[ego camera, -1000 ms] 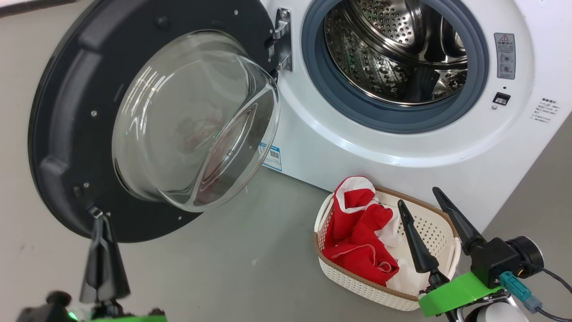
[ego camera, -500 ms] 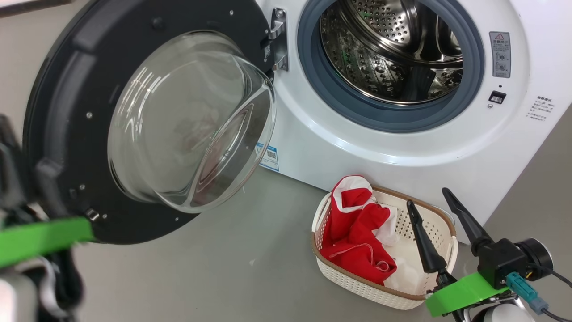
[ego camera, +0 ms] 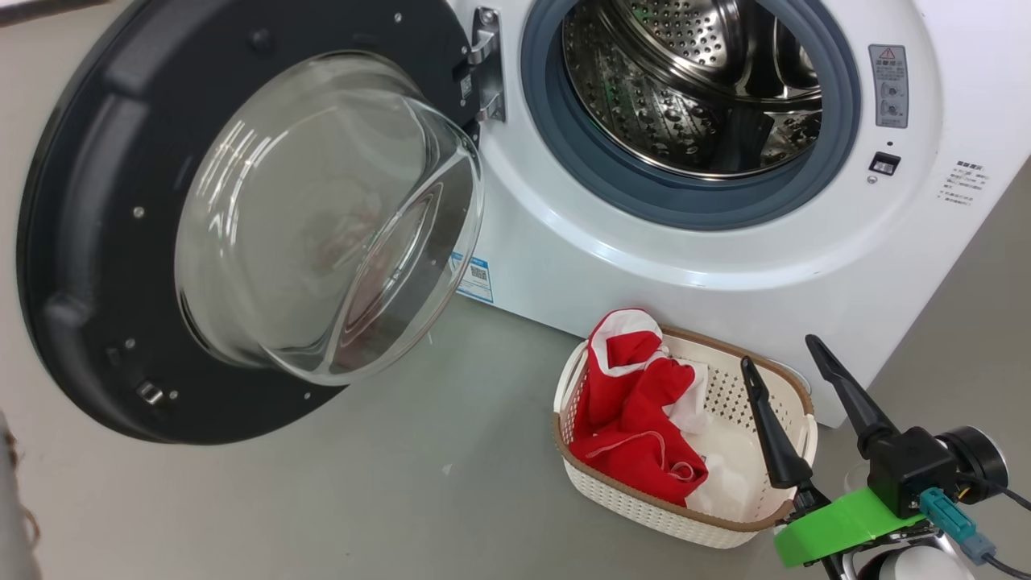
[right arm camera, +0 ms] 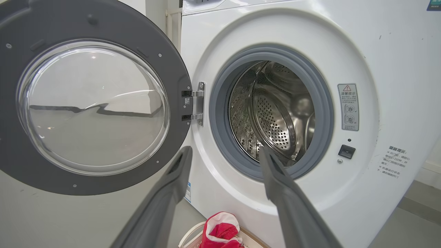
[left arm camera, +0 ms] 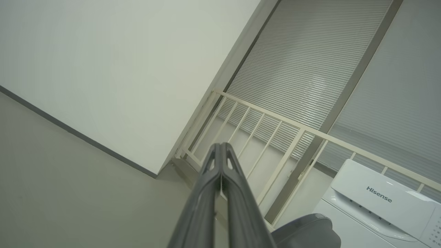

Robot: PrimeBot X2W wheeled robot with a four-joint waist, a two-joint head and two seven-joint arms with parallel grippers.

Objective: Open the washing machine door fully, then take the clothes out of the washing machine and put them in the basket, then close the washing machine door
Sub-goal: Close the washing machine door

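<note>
The washing machine door (ego camera: 89, 201) stands swung wide to the left, its glass bowl (ego camera: 322, 217) bulging toward me. The white washing machine (ego camera: 644, 266) shows its steel drum (ego camera: 693, 89), with no fabric visible inside. Red clothes (ego camera: 636, 411) with white lining lie in the cream basket (ego camera: 668, 515) on the floor before the machine. My right gripper (ego camera: 780, 351) hovers open over the basket's right end, nothing between its fingers; in its wrist view this gripper (right arm camera: 224, 151) faces the drum (right arm camera: 275, 113) and door (right arm camera: 13, 165). My left gripper (left arm camera: 220, 146) is shut on nothing, pointing up at a wall.
Grey floor (ego camera: 403, 499) stretches under the door and left of the basket. A white wall (left arm camera: 103, 69), a cream railing (left arm camera: 275, 137) and blinds (left arm camera: 310, 51) show past the left fingers, with the machine's top panel (left arm camera: 379, 199) at the lower right.
My shut left gripper, at the door's lower edge a second ago, swung left and out of the head view. The head camera shifted slightly. The right gripper stayed open over the basket.
</note>
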